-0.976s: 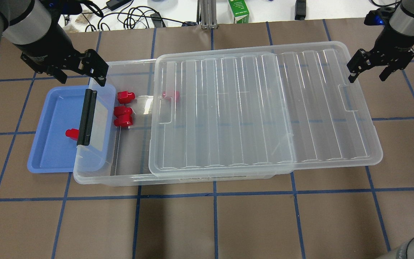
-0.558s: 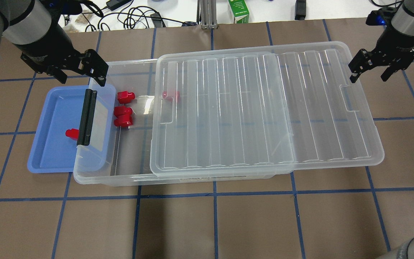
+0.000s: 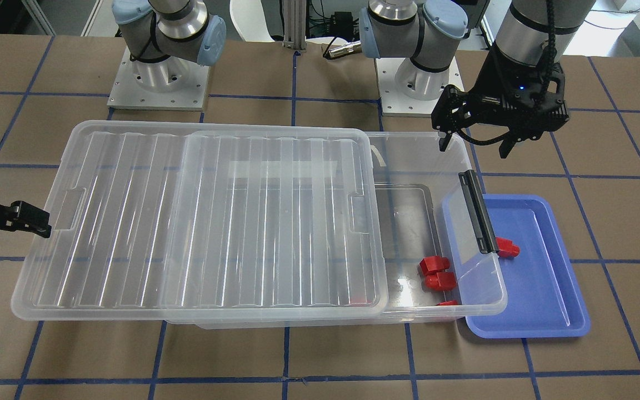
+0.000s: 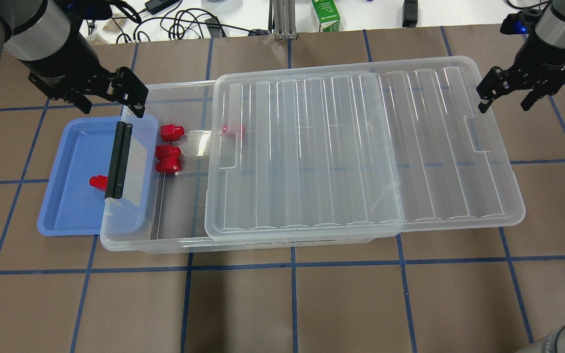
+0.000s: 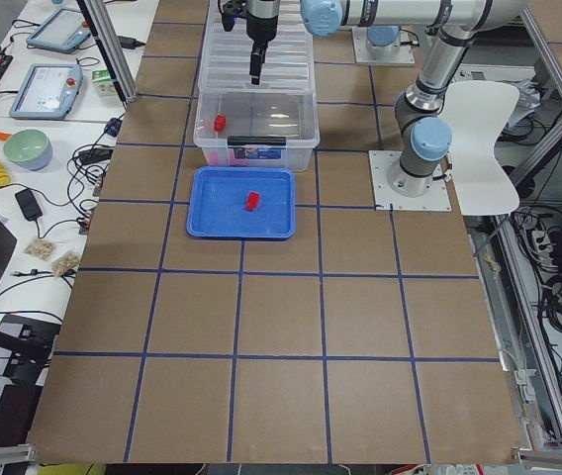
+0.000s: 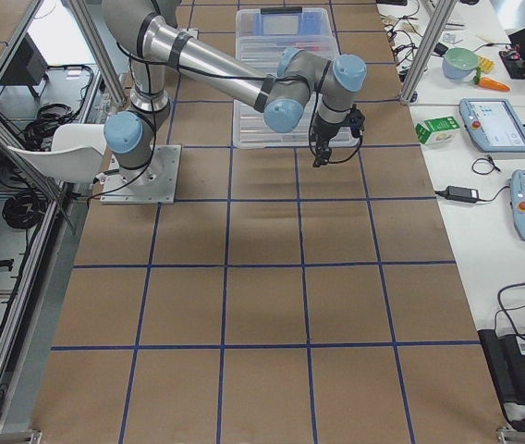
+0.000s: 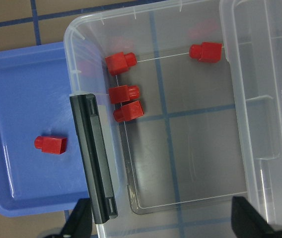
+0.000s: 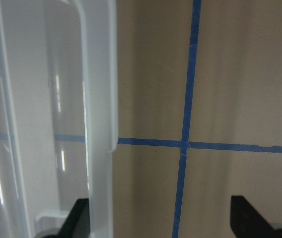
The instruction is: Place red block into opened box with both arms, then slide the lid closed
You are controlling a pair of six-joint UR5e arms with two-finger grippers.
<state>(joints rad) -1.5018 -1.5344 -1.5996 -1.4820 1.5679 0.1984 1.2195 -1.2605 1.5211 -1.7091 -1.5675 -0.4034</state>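
Note:
The clear box [image 4: 130, 242] lies across the table. Its ribbed lid [image 4: 361, 147] sits shifted toward the right, so the box's left end is uncovered. Several red blocks lie in that uncovered end [image 4: 171, 131] [image 7: 123, 93], and one sits half under the lid's edge [image 4: 233, 130]. Another red block [image 4: 98, 182] [image 7: 50, 144] rests in the blue tray [image 4: 62, 215]. My left gripper [image 4: 111, 98] [image 3: 474, 143] hangs open and empty above the box's far left corner. My right gripper [image 4: 506, 98] [image 8: 161, 220] is open and empty at the lid's right edge, one finger over it.
The box's black latch bar [image 4: 118, 159] overhangs the blue tray. Cables and a green carton [image 4: 325, 14] lie beyond the table's far edge. Brown table surface [image 4: 292, 309] with blue grid lines spreads in front of the box.
The right gripper has drawn slightly to the right, and the lid's right end has shifted a little to the right. The left arm and the blocks have not moved.

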